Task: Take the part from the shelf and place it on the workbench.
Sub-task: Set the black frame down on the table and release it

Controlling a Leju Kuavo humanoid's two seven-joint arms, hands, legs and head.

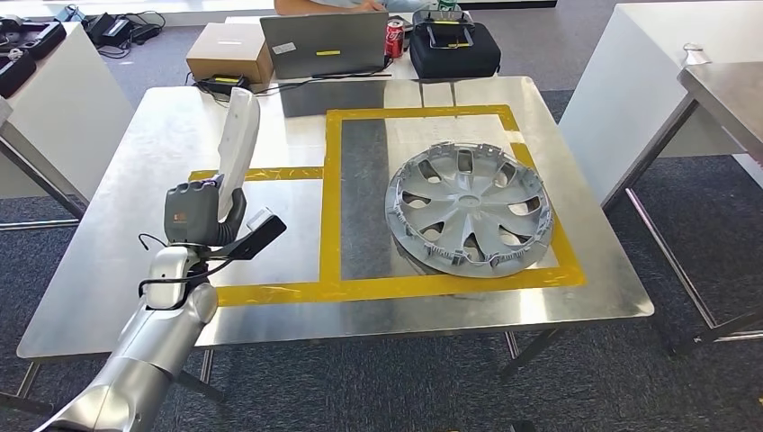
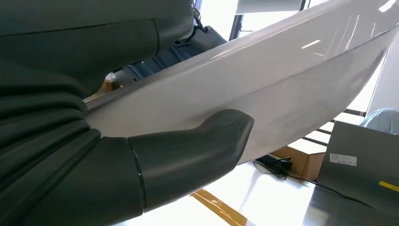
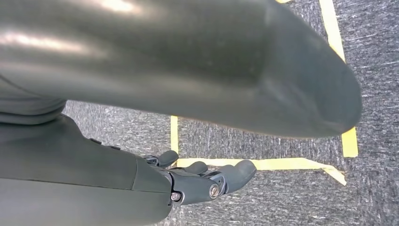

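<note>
Closest to me, the robot's silver left arm point(image 1: 153, 351) rises from below, and its left hand point(image 1: 202, 214) grips a long white curved panel point(image 1: 239, 139), the part, by its lower end. That part stands nearly upright above the left side of the steel workbench point(image 1: 135, 180), its upper end leaning toward the far edge. From the left wrist camera the thick grey thumb point(image 2: 197, 146) presses flat against the glossy white surface of the part point(image 2: 291, 80).

On the right half of the workbench, inside a rectangle of yellow tape point(image 1: 331, 198), lies a silver hubcap point(image 1: 468, 209), well apart from the held part. Past the far edge sit a cardboard box point(image 1: 229, 51), a grey laptop point(image 1: 326, 45), a red soda can point(image 1: 394, 39) and a black case point(image 1: 454, 45), and a person's arm point(image 1: 328, 5) rests near them.

The right hand point(image 3: 207, 181) hangs over grey carpet point(image 3: 282, 197) marked with yellow tape lines; its fingers are loosely curled and hold nothing.
</note>
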